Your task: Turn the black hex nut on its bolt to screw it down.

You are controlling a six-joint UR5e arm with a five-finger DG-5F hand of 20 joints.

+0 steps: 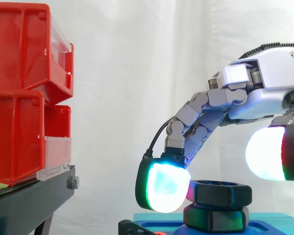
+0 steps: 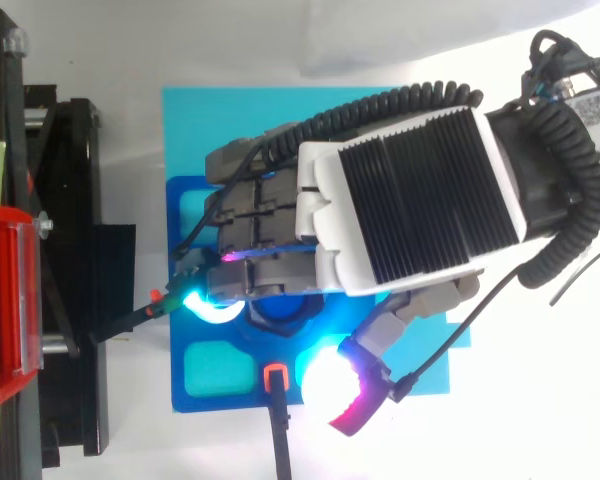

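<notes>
White curtain [image 1: 137,73] backs the scene, with red bins [image 1: 19,98] on a black stand [image 1: 29,200] at the side view's left; a blue fixture [image 2: 177,390] lies on a cyan sheet [image 2: 195,130] on the worktop. The black hex nut [image 1: 220,193] sits on its bolt at the fixture's middle, just above a second black hex piece [image 1: 215,219] that is probably the bolt's base. The hand [image 2: 410,190] hangs over it with fingers bent downward; 1 cyan-green fingertip [image 1: 164,188] is against the nut's left flank, while the white thumb pad [image 1: 264,154] stands up and clear of it, so nothing is pinched. My judgement: it is mid-turn, between strokes. The next move calls for the thumb to close on the opposite flank, then a twist about the bolt's axis.
</notes>
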